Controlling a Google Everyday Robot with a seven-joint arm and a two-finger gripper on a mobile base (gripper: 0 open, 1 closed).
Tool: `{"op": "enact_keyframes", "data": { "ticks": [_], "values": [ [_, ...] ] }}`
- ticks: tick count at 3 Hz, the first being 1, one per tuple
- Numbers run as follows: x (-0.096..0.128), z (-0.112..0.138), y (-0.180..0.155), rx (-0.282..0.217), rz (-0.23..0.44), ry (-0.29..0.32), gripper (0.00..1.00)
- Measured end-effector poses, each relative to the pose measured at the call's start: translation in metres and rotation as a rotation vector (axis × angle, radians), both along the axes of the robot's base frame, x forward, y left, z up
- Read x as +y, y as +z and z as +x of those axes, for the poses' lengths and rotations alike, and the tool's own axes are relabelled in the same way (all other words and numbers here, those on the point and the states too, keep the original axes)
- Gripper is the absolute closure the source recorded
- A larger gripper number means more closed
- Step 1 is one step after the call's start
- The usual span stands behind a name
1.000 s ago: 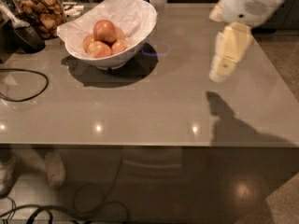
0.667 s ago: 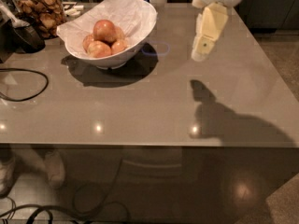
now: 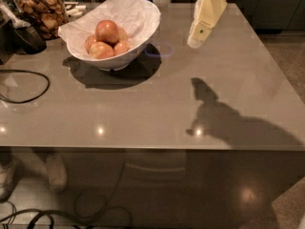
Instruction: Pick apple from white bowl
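The white bowl point(image 3: 138, 20) with a wavy rim stands at the back left of the grey table. It holds several apples. The largest, reddest apple point(image 3: 107, 31) lies on top, with smaller paler apples point(image 3: 101, 50) around it. My gripper point(image 3: 199, 35) hangs above the table to the right of the bowl, less than half a bowl's width from it, pointing down and left. It is not touching the bowl or any apple.
A glass jar of brown snacks point(image 3: 40, 11) stands at the back left. A black cable point(image 3: 28, 97) loops on the table's left side. The table's front edge point(image 3: 152, 149) runs across the frame. The arm's shadow point(image 3: 224, 118) lies at the right.
The gripper has moved left across the table toward the bowl and a little farther back. The bowl and apples have not moved.
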State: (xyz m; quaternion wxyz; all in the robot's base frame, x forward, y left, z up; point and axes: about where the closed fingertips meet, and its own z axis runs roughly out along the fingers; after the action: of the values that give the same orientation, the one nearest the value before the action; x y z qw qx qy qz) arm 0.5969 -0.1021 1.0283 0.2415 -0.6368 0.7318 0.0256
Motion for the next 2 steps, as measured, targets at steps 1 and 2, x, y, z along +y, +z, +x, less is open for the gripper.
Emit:
{"op": "enact_keyframes", "data": {
  "ticks": [1, 2],
  "values": [
    [0.021, 0.023, -0.004, 0.013, 0.043, 0.004, 0.0],
    [0.079, 0.075, -0.002, -0.001, 0.021, 0.053, 0.0]
  ]
}}
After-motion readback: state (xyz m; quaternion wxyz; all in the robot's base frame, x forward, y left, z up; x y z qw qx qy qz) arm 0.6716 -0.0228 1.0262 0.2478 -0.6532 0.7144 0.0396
